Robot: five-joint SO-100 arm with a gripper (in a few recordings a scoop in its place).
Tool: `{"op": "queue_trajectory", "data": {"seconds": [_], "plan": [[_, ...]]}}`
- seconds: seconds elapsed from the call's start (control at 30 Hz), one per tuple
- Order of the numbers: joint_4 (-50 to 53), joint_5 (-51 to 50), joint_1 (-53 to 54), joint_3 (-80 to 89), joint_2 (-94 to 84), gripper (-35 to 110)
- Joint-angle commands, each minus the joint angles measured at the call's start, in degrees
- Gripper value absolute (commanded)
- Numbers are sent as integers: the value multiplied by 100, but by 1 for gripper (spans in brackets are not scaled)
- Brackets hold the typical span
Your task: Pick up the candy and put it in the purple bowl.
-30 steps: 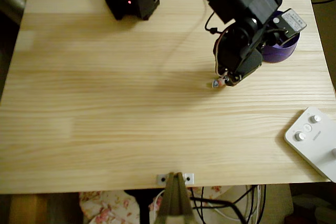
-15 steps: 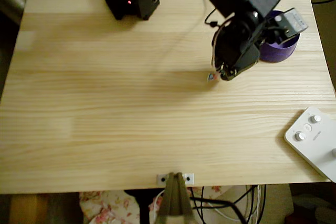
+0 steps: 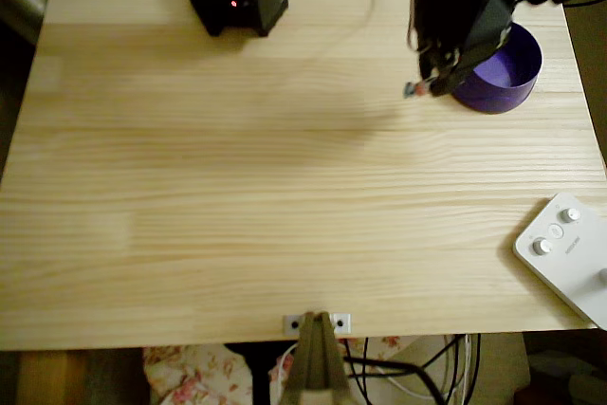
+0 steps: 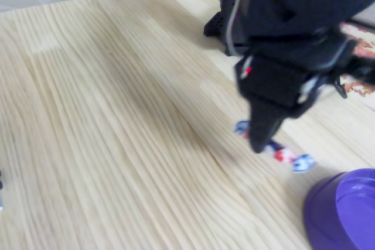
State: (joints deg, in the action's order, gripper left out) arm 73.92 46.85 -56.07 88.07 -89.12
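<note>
The black gripper was pinched tight on the candy. In the fixed view the gripper hung above the wooden table, and the candy stuck out on both sides of its tip. The candy was up in the air, just beside the purple bowl. A white device with round knobs lay near the table's corner.

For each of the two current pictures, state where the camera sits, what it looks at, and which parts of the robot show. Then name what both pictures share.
Overhead view: above the table, looking straight down; arm base, arm and gripper show.
Fixed view: low beside the table, looking across it; gripper close up.
Shared: the candy in the gripper, beside the purple bowl.
</note>
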Motion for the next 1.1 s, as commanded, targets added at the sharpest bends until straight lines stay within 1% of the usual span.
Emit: {"op": "queue_trajectory", "data": {"seconds": [0.0,0.23,0.4,0.6,1.07], "plan": [[-202,-343,-413,-211,-782,1],[-835,-1151,-817,-202,-712,0],[-958,-1608,-1055,-431,-527,0],[-1512,-2373,-1336,-264,-571,0],[-2426,-3234,-1696,-387,-53,0]]}}
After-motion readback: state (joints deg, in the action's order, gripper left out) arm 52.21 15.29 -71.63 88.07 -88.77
